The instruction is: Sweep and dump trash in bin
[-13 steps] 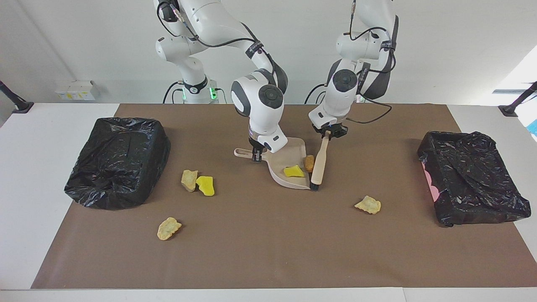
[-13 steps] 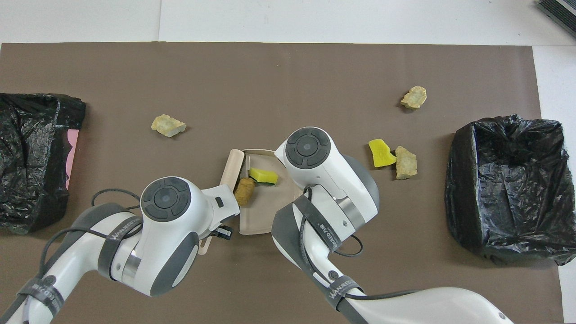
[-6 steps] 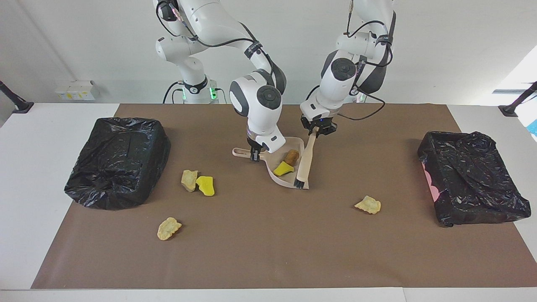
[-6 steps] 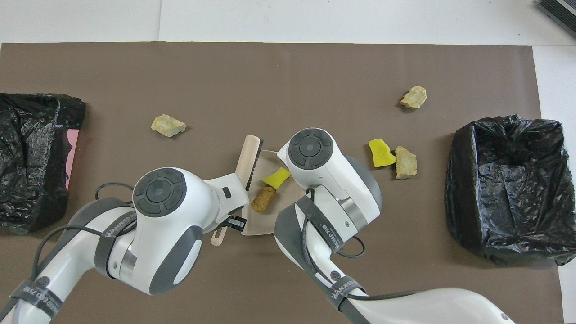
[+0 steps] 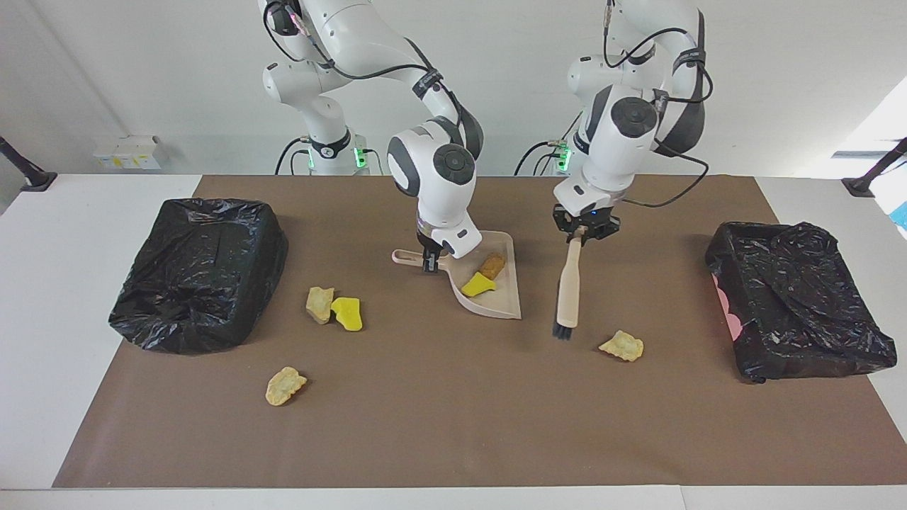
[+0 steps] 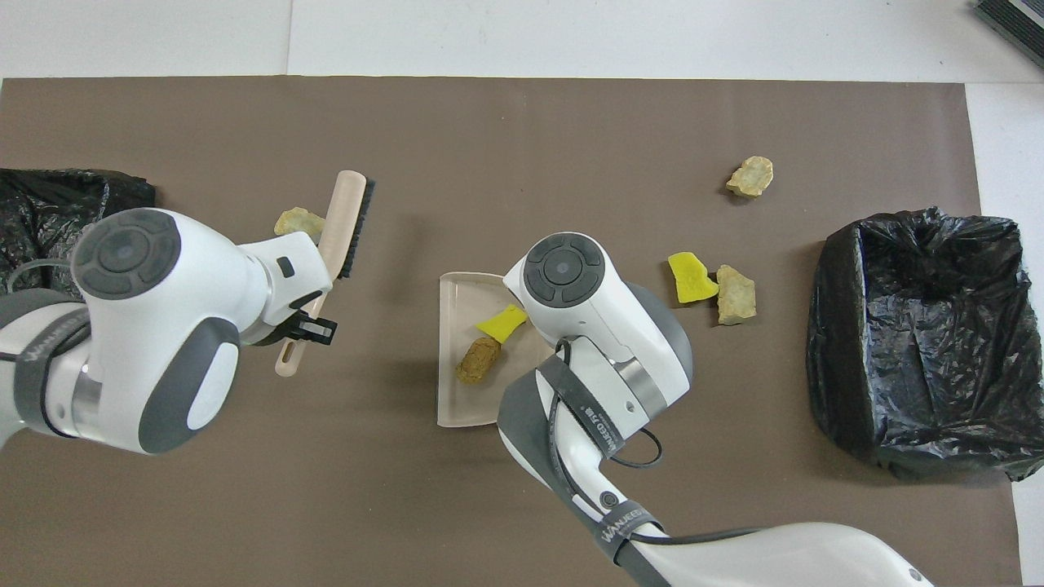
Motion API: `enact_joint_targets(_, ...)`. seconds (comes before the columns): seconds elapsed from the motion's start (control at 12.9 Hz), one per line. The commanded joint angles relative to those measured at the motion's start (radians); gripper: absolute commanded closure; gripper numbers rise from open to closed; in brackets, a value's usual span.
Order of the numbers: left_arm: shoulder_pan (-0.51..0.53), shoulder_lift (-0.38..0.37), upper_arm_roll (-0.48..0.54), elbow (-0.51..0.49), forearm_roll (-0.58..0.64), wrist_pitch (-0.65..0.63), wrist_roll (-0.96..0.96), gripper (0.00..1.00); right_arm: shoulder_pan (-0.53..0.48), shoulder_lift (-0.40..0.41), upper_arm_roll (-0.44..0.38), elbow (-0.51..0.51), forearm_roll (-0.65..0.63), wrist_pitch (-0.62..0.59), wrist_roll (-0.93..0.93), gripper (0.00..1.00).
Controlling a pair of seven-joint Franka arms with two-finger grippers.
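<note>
Facing view first: the left gripper (image 5: 585,231), right of frame centre, is clamped on the handle of the brush (image 5: 568,285), which is held nearly level with its black bristles at the far end, clear of the mat. Just lower right of those bristles lies a tan lump (image 5: 622,346) — that's the piece the next sweep looks set for, and the left arm is plainly the nearer one. At frame centre the right gripper (image 5: 430,259) pinches the dustpan (image 5: 504,303) by its handle; a yellow sponge chunk (image 5: 478,285) and a brown lump (image 5: 491,265) already sit inside. Left of centre, a yellow chunk (image 5: 347,314) touches a tan piece (image 5: 319,304), and another tan bit (image 5: 285,385) lies lower left. Bins lined in black: one at frame left (image 5: 200,271), one at frame right (image 5: 797,308).

Overhead now, everything mirrored: the brush (image 6: 342,218) runs lengthwise up the frame at upper left, partly covering the tan lump (image 6: 295,220), which peeks out on its outer side. So the bristles must swing outward past it, then drag it rightward toward the dustpan's (image 6: 451,399) open edge at centre.
</note>
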Motion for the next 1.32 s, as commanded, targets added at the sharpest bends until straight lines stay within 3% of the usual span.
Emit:
enact_joint_targets(0.0,-0.003,0.134,0.07,0.146,0.133,-0.028,0.112,1.0,-0.011,-0.029,0.008,-0.038,-0.008,0.013,0.02,1.0)
enact_joint_targets(0.23,-0.003,0.232,0.216,0.248,0.167,0.006,0.403,1.0,-0.011,-0.028,0.008,-0.038,-0.008,0.013,0.02,1.0)
enact_joint_targets(0.47,0.011,0.262,0.235,0.204,0.167,0.076,0.498,1.0,-0.011,-0.028,0.008,-0.038,-0.008,0.016,0.02,1.0)
enact_joint_targets(0.86,0.017,0.174,0.227,0.046,0.166,0.063,0.553,1.0,-0.011,-0.028,0.008,-0.04,-0.008,0.022,0.02,1.0)
enact_joint_targets(1.24,-0.075,0.096,0.178,-0.069,0.12,-0.009,0.513,1.0,-0.013,-0.031,0.008,-0.06,-0.008,0.041,0.02,1.0)
